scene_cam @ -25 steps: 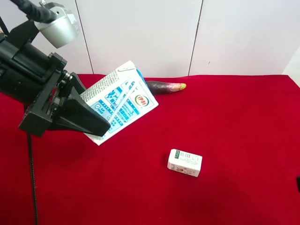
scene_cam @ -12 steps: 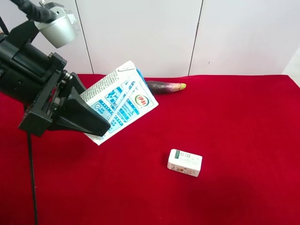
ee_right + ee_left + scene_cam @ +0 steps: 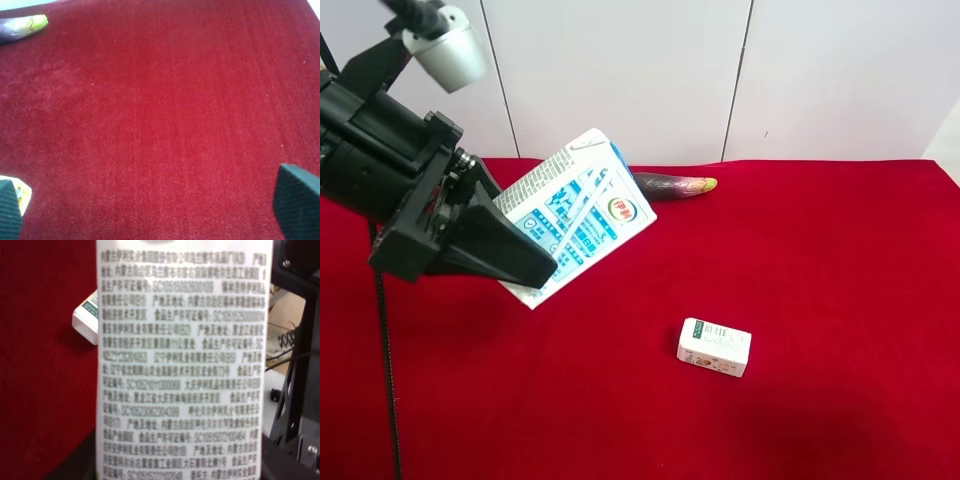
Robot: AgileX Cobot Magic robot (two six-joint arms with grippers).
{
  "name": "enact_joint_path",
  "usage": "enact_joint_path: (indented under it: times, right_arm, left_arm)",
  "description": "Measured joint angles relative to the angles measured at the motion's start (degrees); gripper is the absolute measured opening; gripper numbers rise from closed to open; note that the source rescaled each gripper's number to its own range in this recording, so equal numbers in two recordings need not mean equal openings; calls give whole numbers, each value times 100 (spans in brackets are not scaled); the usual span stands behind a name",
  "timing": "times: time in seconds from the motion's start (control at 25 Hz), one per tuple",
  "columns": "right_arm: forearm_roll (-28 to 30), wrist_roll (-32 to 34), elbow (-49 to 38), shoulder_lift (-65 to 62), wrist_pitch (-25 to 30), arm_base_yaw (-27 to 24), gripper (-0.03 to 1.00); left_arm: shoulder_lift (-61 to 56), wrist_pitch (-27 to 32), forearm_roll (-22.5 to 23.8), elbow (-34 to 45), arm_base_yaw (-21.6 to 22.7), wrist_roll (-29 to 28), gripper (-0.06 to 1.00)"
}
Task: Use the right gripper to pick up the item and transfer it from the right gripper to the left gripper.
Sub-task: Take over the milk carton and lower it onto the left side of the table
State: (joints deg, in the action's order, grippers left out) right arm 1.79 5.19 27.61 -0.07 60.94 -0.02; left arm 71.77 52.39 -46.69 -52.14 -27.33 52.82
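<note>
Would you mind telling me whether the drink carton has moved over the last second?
No. The drink carton, held in the left claw, has stayed put in the exterior high view, like the eggplant.

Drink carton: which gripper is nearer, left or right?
Left. The left gripper is shut on the drink carton, holding it tilted. The right gripper is open over the red cloth, with no carton in its wrist view.
</note>
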Motion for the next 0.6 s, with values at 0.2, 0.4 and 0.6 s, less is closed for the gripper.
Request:
enact_joint_path:
  times: [0.2,0.4,0.6]
  right_arm:
    - [0,0,0,0,0,-11,100]
    - [0,0,0,0,0,-12,100]
    - [0,0,0,0,0,-12,100]
  left_arm:
    - [0,-609,618,0,0,-816,0]
    - [0,-1202,1751,0,0,-1842,0]
    - [259,-1458,3107,0,0,-3058,0]
